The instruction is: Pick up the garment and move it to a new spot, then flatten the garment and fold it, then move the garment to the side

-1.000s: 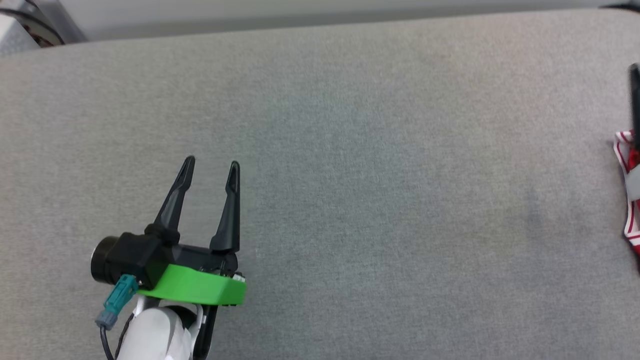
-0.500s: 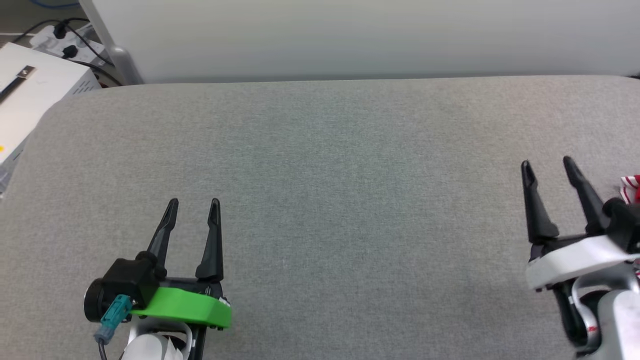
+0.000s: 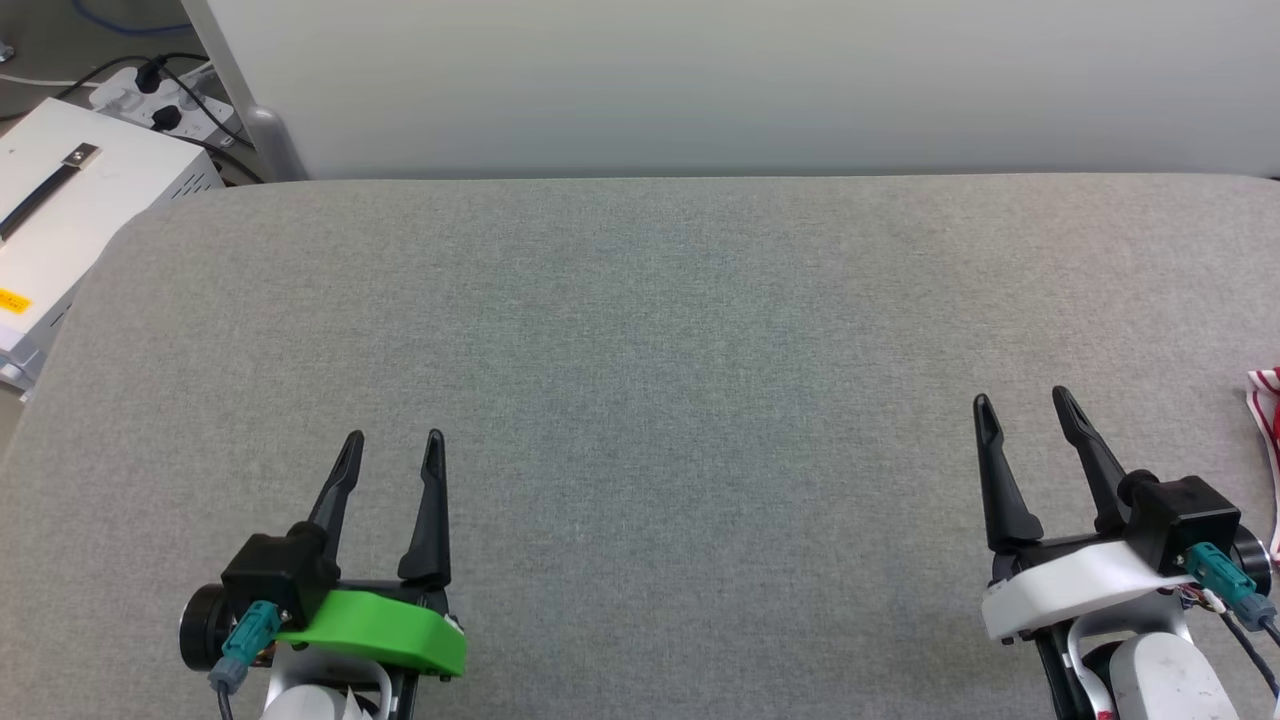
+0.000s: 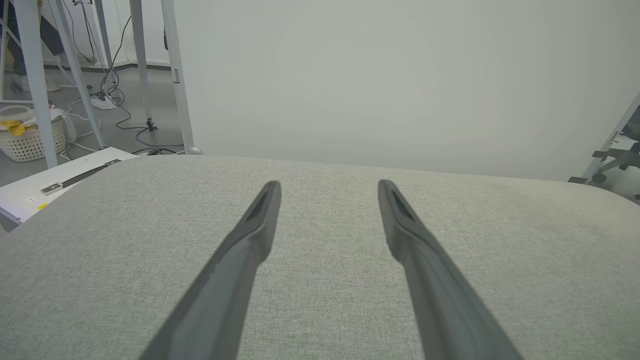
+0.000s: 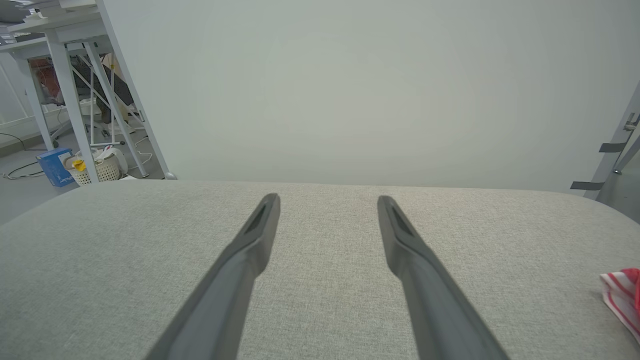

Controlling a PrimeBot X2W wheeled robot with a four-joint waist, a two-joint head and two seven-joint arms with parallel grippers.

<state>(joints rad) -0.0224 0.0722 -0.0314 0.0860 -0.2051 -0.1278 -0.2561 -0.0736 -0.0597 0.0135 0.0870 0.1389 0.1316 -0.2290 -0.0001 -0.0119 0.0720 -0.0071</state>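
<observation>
Surroundings: grey padded table (image 3: pixel 640 330); a white case (image 3: pixel 60 215) sits off its left edge, with a pale wall panel (image 3: pixel 700 80) behind.
Garment (image 3: pixel 1268 410): a red-and-white striped edge lies at the table's far right; the rest is cut off by the frame.
Left gripper (image 3: pixel 393 437): jaws wide, empty, over the table's near left.
Right gripper (image 3: pixel 1023 397): jaws wide, empty, near the garment but apart from it.

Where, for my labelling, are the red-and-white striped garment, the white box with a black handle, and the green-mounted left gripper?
striped garment (image 3: pixel 1268 410): head view, striped edge.
white box (image 3: pixel 120 190): head view, top face.
left gripper (image 3: pixel 394 437): head view, between fingertips.
</observation>
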